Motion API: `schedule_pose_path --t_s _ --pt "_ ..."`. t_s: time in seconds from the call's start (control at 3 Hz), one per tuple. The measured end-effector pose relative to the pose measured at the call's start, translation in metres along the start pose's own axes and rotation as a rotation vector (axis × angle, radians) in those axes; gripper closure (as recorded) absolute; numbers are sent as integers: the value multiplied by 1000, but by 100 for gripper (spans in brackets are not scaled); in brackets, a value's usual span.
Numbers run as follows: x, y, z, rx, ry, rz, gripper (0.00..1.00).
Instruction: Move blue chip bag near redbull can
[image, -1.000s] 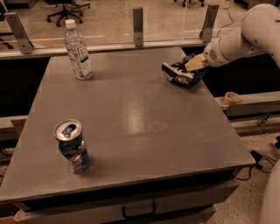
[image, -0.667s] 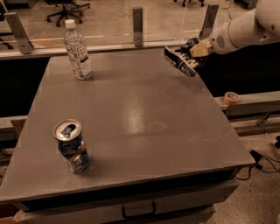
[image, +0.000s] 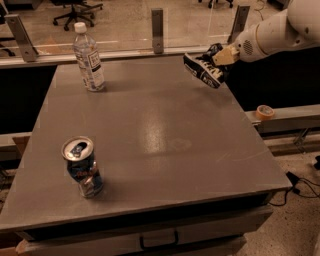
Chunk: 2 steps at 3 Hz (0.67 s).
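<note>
Camera view shows your gripper (image: 220, 59) clamped on the blue chip bag (image: 201, 70), which hangs just left of it. It looks light, crinkly and floppy, so pinch an edge firmly. The redbull can (image: 82, 167) stands well apart, down-left.

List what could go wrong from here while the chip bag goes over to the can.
1. The gripper, above the far right corner of the table, holds the blue chip bag by one end, tilted in the air; it could slip from the jaws.
2. The redbull can stands near the front left edge; a sweeping bag could topple it.
</note>
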<state>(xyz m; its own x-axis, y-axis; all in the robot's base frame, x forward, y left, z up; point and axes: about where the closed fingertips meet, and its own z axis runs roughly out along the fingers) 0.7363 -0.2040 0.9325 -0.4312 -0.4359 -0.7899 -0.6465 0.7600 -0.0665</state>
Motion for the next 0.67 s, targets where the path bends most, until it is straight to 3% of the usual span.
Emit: schedule_pose_path --t_s 0.67 --pt "13 70 4 -191 84 -32 100"
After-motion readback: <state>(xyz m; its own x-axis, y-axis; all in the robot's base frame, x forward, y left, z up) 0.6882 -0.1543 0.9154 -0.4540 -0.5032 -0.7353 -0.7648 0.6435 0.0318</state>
